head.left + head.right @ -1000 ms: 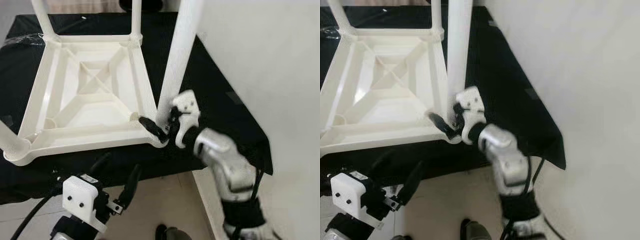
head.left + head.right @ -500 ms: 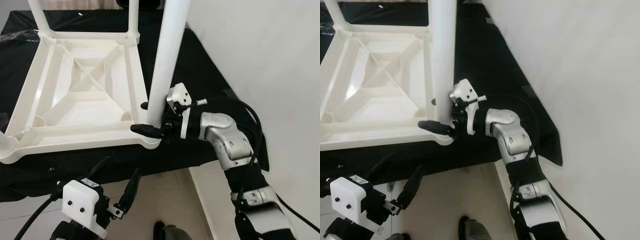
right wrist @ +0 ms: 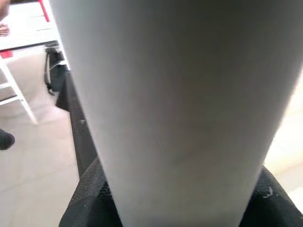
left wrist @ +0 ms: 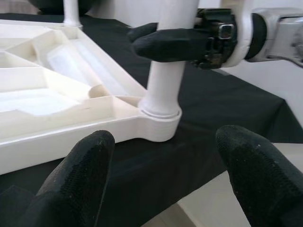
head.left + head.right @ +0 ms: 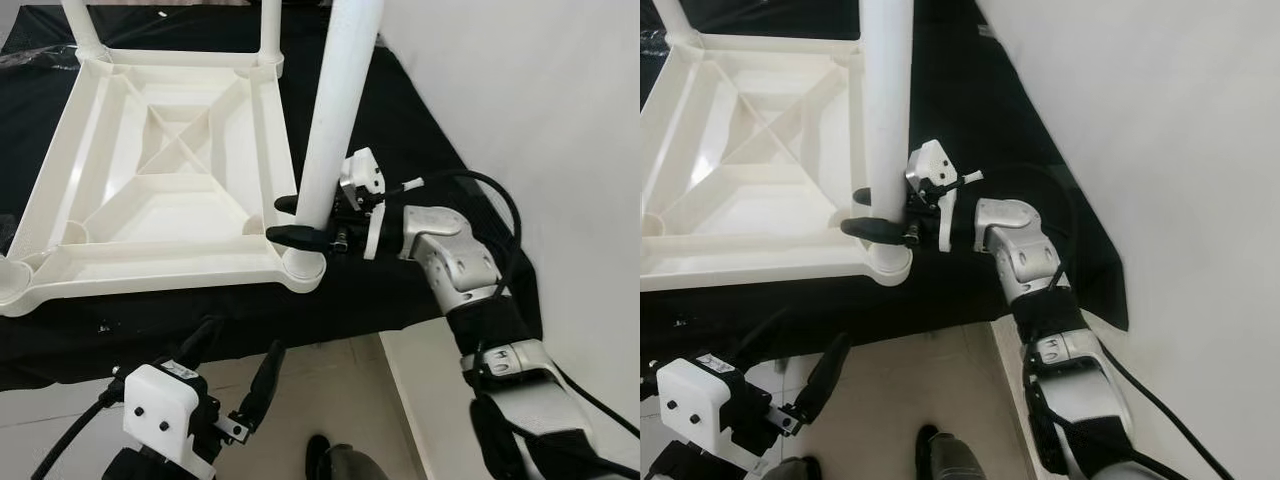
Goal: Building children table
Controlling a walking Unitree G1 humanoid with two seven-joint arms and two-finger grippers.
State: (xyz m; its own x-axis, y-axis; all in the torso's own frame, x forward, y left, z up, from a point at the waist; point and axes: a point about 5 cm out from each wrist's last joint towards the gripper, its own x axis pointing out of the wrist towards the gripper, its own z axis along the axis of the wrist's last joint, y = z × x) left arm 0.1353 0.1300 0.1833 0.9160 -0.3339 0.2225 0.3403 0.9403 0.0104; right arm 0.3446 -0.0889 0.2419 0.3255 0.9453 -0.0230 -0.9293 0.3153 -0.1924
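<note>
A white plastic children's table (image 5: pixel 150 265) lies upside down on a black cloth. Its near right leg (image 5: pixel 335 110) stands upright in the corner socket (image 4: pixel 161 120). My right gripper (image 5: pixel 290 221) is shut on that leg just above the socket, one black finger on each side. Seen from the right wrist, the leg (image 3: pixel 165 94) sits close between the pads. Two more legs (image 5: pixel 85 30) rise from the far corners. My left gripper (image 5: pixel 235 355) hangs open below the table's near edge, its fingers (image 4: pixel 90 165) apart and holding nothing.
The black cloth (image 5: pixel 420 120) drapes over the support's near and right edges. A white wall (image 5: pixel 540 120) runs close along the right. Pale tiled floor (image 5: pixel 330 390) lies under the near edge, with a dark shoe-like shape (image 5: pixel 335 462) on it.
My right forearm has swung level, and its fingers now clasp the leg from both sides a little above the socket. The left gripper has stayed put. The camera has shifted slightly.
</note>
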